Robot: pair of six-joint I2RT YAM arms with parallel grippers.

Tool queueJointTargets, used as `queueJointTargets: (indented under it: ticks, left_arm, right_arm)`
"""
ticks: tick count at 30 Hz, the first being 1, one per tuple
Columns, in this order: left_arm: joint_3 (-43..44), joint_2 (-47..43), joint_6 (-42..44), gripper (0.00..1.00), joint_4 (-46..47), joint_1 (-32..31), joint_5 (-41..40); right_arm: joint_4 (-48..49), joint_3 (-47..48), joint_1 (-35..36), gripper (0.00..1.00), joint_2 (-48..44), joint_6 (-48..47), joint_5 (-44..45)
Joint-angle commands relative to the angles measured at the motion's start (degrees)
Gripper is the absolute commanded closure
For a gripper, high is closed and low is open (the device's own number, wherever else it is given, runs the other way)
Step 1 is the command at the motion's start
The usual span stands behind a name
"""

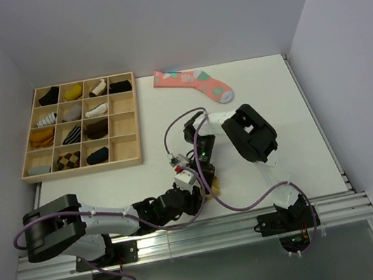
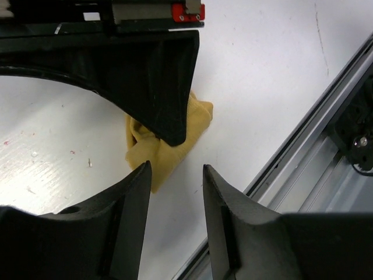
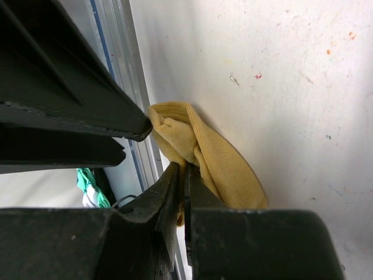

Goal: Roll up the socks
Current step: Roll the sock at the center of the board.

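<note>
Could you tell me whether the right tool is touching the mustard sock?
Touching. In the right wrist view the right tool is closed on a fold of the mustard sock; the left wrist view shows its tip pressed into the fabric.

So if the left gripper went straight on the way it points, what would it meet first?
Probably the sock, just ahead of the open left gripper; the right gripper pinching it comes right after. Depth is unclear.

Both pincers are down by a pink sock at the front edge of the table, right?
No, not pink: it is a mustard sock, as the right wrist view shows. The pink sock lies by the table's far edge.
</note>
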Motion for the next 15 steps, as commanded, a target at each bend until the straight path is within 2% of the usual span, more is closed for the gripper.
queueJointTargets:
  ticks: [1,15]
  left_arm:
    - [2.02,1.09,3.98,0.54,4.30,-0.34,2.02]
    - [4.57,6.80,8.47,0.53,5.53,4.22,6.85]
  right_arm:
    - [-0.72,1.05,-0.65,0.95,1.02,-2.05,1.75]
    - [-4.94,2.02,-1.18,0.95,2.86,-5.29,1.13]
